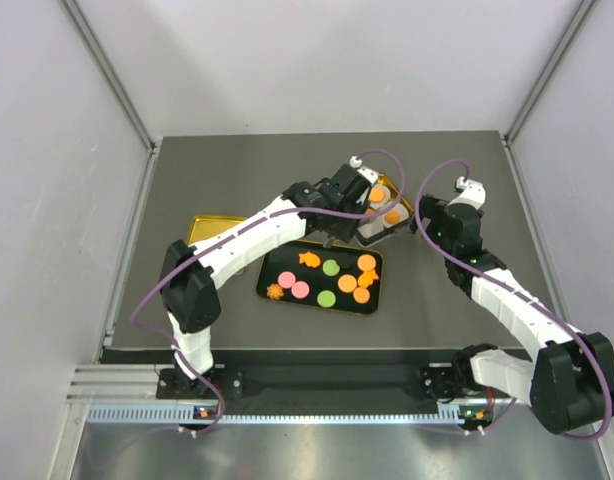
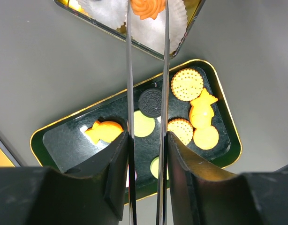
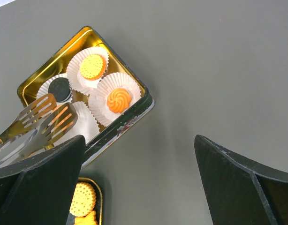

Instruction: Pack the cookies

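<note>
Several cookies, orange, pink and green, lie on a black gold-rimmed tray (image 1: 270, 270), also in the left wrist view (image 2: 64, 145). A gold tin (image 1: 389, 186) holds white paper cups: one with an orange swirl cookie (image 3: 119, 100), one with a dotted orange cookie (image 3: 93, 66), one with a dark cookie (image 3: 59, 89). My left gripper (image 1: 339, 205) (image 2: 147, 138) is shut on metal tongs (image 2: 129, 70). Their slotted tips (image 3: 50, 117) hold an orange swirl cookie over a bare cup in the tin. My right gripper (image 1: 427, 215) (image 3: 139, 187) is open and empty, just right of the tin.
A gold lid (image 1: 209, 228) lies left of the tray, partly under my left arm. The grey table (image 1: 227, 170) is walled at the back and both sides. The tin's near edge (image 3: 130, 122) lies close to the tray's far corner.
</note>
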